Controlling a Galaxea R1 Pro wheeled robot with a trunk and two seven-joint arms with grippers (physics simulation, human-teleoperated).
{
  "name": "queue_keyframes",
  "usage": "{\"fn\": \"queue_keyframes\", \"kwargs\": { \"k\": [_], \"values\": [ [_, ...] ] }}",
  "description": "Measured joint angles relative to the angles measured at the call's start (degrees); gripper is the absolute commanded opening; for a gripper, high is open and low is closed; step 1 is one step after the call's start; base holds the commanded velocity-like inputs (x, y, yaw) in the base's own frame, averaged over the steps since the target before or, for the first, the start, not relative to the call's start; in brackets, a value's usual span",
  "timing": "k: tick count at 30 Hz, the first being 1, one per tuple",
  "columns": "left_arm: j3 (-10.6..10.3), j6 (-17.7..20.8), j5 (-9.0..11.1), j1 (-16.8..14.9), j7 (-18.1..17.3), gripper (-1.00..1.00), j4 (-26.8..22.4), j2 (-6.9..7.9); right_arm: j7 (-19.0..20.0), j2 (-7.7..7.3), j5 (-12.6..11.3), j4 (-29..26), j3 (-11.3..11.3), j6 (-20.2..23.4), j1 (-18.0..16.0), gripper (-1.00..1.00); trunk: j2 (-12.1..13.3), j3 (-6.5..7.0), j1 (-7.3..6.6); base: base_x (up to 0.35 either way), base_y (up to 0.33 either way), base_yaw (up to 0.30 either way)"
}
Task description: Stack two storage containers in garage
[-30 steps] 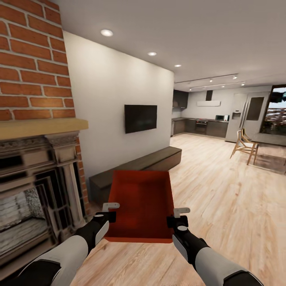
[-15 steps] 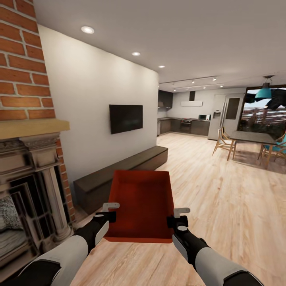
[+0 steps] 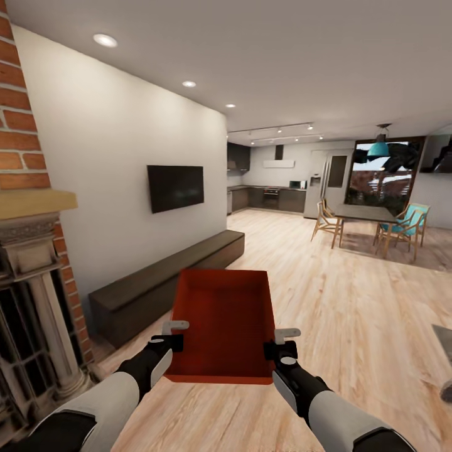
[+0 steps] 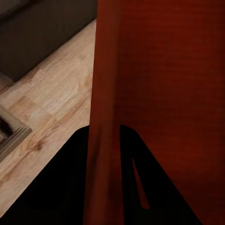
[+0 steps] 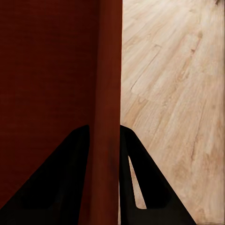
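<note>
Pale wood plank floor (image 3: 326,295) runs through the living room toward a dark kitchen at the far end, with a dining table and wooden chairs (image 3: 364,220) off to the right under a teal pendant lamp. Along the white wall (image 3: 113,188) hangs a black TV (image 3: 175,187), and beneath it sits a long low dark cabinet (image 3: 157,282). At the near left stands the red-brick fireplace (image 3: 28,263) with its pale mantel shelf (only its right part is in frame).

One red-orange storage container (image 3: 223,323) is carried in the air in front of the robot, open top up, above the planks and near the cabinet's end.

The left gripper (image 3: 168,342) is clamped on the container's left wall; in the left wrist view its dark fingers (image 4: 70,183) sit on either side of the thin red wall (image 4: 105,117), pressed to it. The right gripper (image 3: 281,348) grasps the opposite wall in the same way, and the right wrist view shows its fingers (image 5: 65,178) straddling the red rim (image 5: 110,93) with the plank floor beyond.
</note>
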Motion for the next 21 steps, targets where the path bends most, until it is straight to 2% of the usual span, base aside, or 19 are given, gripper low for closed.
{"fn": "queue_keyframes", "kwargs": {
  "k": [21],
  "values": [
    [-0.2, 0.1, 0.2, 0.0, 0.0, -1.0, 0.0, 0.07, -0.1, 0.05, -0.1, 0.0, 0.1, 0.1, 0.0, -1.0, 0.0, 0.0, 0.0, 0.0, 0.0, -0.241]
  ]
}}
